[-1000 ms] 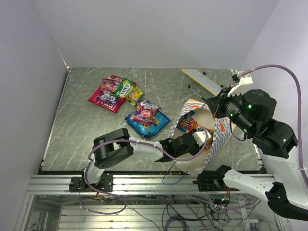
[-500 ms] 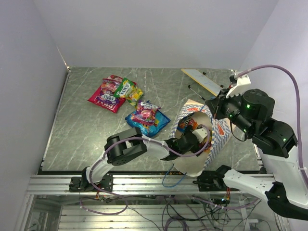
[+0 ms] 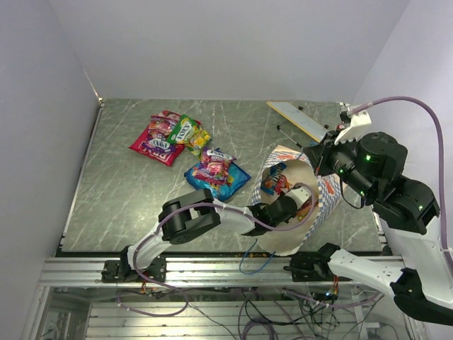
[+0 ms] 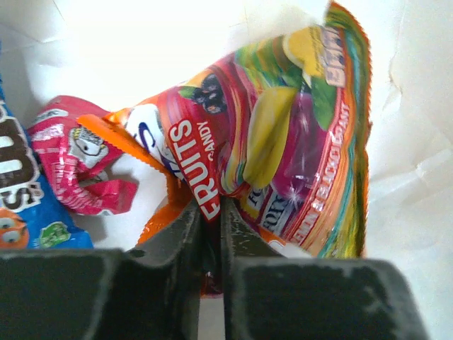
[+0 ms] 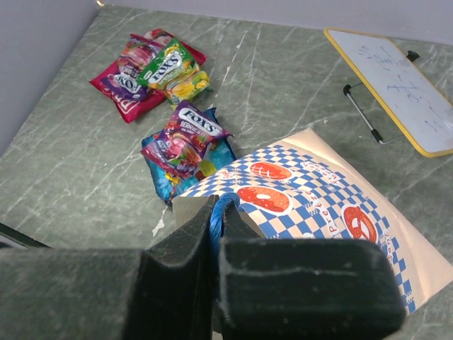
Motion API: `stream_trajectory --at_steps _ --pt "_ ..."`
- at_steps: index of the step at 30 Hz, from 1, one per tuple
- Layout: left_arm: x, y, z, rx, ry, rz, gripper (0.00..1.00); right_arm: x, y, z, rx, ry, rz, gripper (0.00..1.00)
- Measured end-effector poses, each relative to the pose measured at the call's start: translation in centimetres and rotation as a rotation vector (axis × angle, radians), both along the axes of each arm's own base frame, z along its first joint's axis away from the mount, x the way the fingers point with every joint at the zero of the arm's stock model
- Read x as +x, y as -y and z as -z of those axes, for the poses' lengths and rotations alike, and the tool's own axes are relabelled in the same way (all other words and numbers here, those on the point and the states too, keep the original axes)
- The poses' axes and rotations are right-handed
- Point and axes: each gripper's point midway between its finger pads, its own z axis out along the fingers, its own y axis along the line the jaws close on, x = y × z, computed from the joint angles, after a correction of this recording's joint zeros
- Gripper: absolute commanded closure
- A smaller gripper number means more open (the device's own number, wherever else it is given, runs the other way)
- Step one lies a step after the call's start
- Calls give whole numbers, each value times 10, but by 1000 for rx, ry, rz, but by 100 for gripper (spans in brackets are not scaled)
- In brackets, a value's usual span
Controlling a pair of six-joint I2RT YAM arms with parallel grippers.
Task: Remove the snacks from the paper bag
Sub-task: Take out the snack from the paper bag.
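Note:
The blue-and-white checkered paper bag (image 3: 322, 202) lies on its side at the right, with its mouth facing the front. My left gripper (image 3: 291, 205) reaches inside it. In the left wrist view the left gripper (image 4: 210, 212) is shut on the edge of a red-orange-yellow fruit candy packet (image 4: 283, 142). A small pink-red packet (image 4: 71, 163) and a blue packet (image 4: 14, 212) lie beside it on the cream inside. My right gripper (image 5: 219, 212) is shut on the bag's blue string handle (image 5: 225, 207) and holds the bag (image 5: 311, 191) open. It also shows in the top view (image 3: 318, 159).
On the table left of the bag lie a red-pink packet (image 3: 157, 144), a yellow-green packet (image 3: 187, 131), a multicoloured packet (image 3: 216, 163) and a blue packet (image 3: 221, 184). A flat yellow-edged card (image 3: 297, 119) with a pen lies at the back right.
My left gripper has moved lower inside the bag. The right gripper has stayed on the handle and barely moved.

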Motion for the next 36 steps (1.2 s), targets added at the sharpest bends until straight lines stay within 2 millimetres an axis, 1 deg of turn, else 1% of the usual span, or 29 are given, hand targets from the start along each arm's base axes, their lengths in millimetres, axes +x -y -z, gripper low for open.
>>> stream_trajectory --at_steps 2,4,7,9,12,15,17,19,22,26,28,32,36 --pt "0 -3 -5 9 9 0 89 -1 0 -1 6 1 2 100" --pt "-2 -11 -9 36 8 5 92 -1 1 0 11 5 4 100" --pt "-7 -22 -17 70 -8 21 93 -2 3 3 16 5 11 100" --pt "-14 -29 -29 81 -31 45 93 -2 4 6 19 7 17 100" --pt "-27 -36 -58 50 -71 87 93 0 4 10 23 15 24 100" --pt "-41 -43 -92 -7 -110 127 93 3 4 16 20 18 38 100" --pt "-51 -52 -116 -46 -135 152 93 5 5 19 21 23 45 100" --pt "-59 -61 -134 -77 -149 169 93 7 4 20 22 29 50 100" --pt "-71 -78 -153 -90 -166 203 93 10 3 21 23 35 54 100" --pt "-81 -94 -173 -97 -174 233 93 14 0 24 18 40 55 100" --pt "-86 -106 -185 -110 -172 246 93 16 -1 25 18 47 55 100" --pt "-97 -139 -209 -143 -164 259 93 20 -3 26 21 56 56 100" --pt "-103 -182 -245 -206 -135 228 93 23 -5 29 23 62 57 100"
